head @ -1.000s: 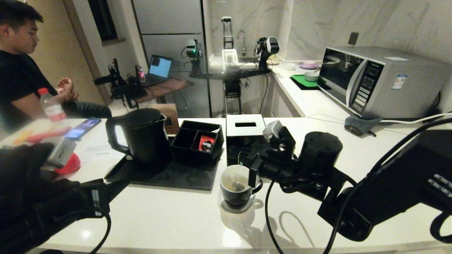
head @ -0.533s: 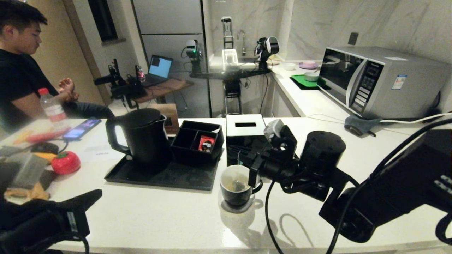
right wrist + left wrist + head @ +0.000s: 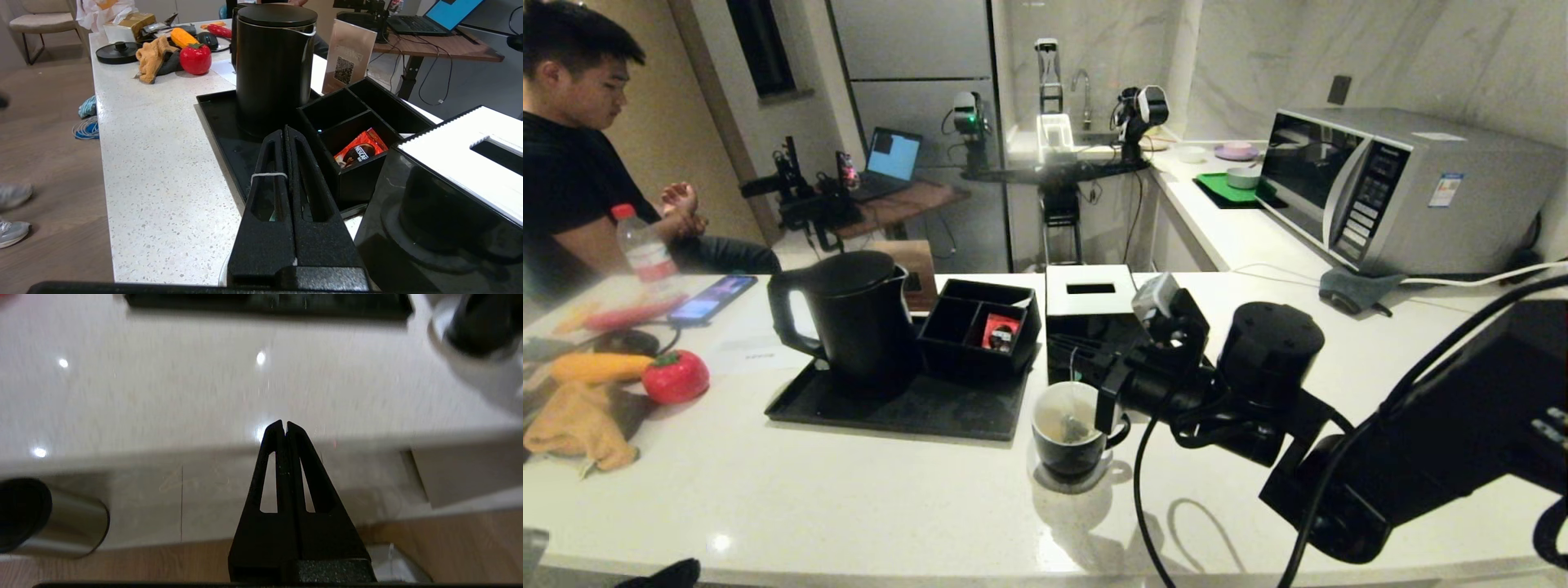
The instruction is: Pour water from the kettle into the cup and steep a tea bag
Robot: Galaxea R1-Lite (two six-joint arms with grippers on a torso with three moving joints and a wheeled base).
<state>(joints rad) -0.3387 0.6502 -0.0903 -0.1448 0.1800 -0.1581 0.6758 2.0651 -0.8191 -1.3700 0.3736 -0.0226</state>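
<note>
The right gripper (image 3: pixel 1086 359) hangs just above the far rim of the cup (image 3: pixel 1068 431), its fingers pressed together on the thin white string (image 3: pixel 267 175), which loops across one finger in the right wrist view; the string drops into the cup, where the tea bag (image 3: pixel 1076 427) lies in the water (image 3: pixel 1058 426), greyish-brown against the white interior. The cup stands on the pale counter (image 3: pixel 890 498), just off the near right corner of the black tray (image 3: pixel 907 406), its small handle turned toward the right arm, whose bulk covers the counter to the right of it.

The kettle (image 3: pixel 849 320) stands upright on the tray's left part, lid on, loop handle to the left, well apart from the cup; beside it on the tray sits a black divided box (image 3: pixel 980 327) with a red packet (image 3: pixel 1001 333) in one compartment; right of that, behind the gripper, is a glossy black cube box (image 3: pixel 1088 304) with a white slotted top, close enough that it crowds the fingers from behind.

The left gripper (image 3: pixel 284 426) is closed on nothing, its fingers touching, poised over the counter's near edge, far from the kettle; it scarcely shows in the head view.

At the counter's left end lie a red tomato-like thing (image 3: pixel 676 376), a yellow cloth (image 3: pixel 580 425), a phone (image 3: pixel 713 297) and a plastic bottle (image 3: pixel 644 251); a seated person (image 3: pixel 572 171) is behind them; a microwave (image 3: pixel 1405 184) stands at the far right.
</note>
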